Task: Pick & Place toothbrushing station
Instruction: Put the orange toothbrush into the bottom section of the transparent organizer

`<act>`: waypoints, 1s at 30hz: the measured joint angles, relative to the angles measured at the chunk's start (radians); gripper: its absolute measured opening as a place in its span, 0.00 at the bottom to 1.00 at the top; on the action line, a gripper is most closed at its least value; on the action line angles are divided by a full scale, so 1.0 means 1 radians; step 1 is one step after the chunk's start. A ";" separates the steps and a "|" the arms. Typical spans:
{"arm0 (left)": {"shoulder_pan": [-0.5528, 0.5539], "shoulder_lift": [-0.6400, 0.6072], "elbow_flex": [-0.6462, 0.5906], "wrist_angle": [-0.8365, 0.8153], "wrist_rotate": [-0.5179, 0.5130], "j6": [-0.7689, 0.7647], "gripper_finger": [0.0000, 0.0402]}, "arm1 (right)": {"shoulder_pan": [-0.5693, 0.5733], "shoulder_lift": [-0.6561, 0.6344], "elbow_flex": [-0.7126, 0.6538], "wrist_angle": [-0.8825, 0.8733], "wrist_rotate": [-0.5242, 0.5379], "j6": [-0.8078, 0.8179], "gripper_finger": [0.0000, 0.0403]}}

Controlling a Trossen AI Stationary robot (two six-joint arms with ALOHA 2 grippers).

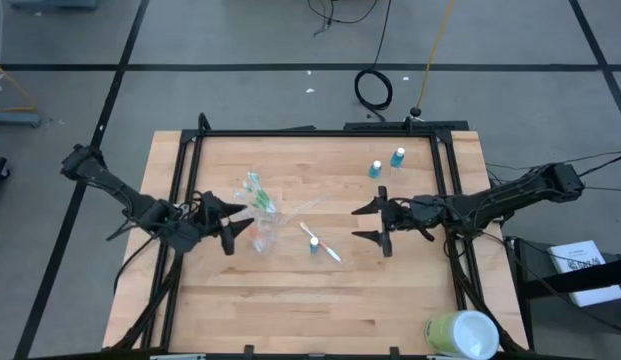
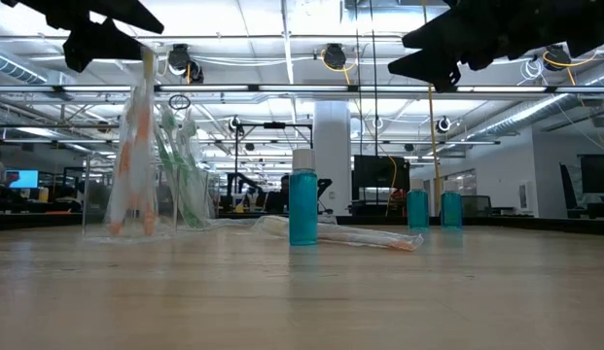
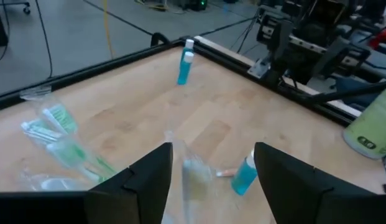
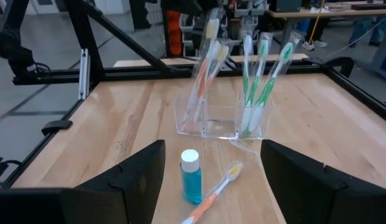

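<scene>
Left gripper (image 1: 233, 222) is seen open just left of the clear cup (image 4: 220, 121), right gripper (image 1: 373, 221) open; lying toothbrush (image 1: 321, 243) is judged next, needing a low pinch.

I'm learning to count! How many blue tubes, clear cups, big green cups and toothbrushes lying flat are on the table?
Blue tubes: 3
Clear cup: 1
Big green cup: 1
Toothbrush lying flat: 1
Total: 6

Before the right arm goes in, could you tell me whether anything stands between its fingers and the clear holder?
Yes: a blue tube stands upright and a toothbrush lies flat between the right gripper and the clear holder.
</scene>
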 joint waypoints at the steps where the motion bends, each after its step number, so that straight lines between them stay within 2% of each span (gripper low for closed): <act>1: 0.000 -0.002 0.000 0.000 0.006 0.000 0.58 | 0.000 0.000 -0.006 0.012 0.000 0.000 0.63; 6: -0.001 0.021 0.000 -0.002 0.070 -0.001 0.58 | 0.000 0.000 -0.008 0.020 0.000 -0.005 0.63; 11: -0.035 0.032 0.000 0.035 0.038 0.022 0.58 | 0.000 0.000 -0.008 0.020 -0.001 0.004 0.63; 15: -0.085 0.032 0.000 0.195 0.009 0.224 0.58 | 0.000 0.000 -0.008 0.037 -0.060 0.130 0.63; 21: -0.149 0.032 0.000 0.487 0.123 0.591 0.58 | 0.000 0.005 -0.008 0.066 -0.072 0.161 0.64; 24: -0.165 0.032 0.000 0.536 0.125 0.676 0.58 | 0.012 0.041 -0.008 0.066 -0.029 0.199 0.64; 27: -0.155 0.032 -0.003 0.539 0.115 0.687 0.58 | 0.048 0.123 0.012 0.055 0.061 0.212 0.64; 30: -0.128 0.032 -0.019 0.540 0.114 0.671 0.58 | 0.094 0.229 0.087 -0.034 0.159 0.212 0.64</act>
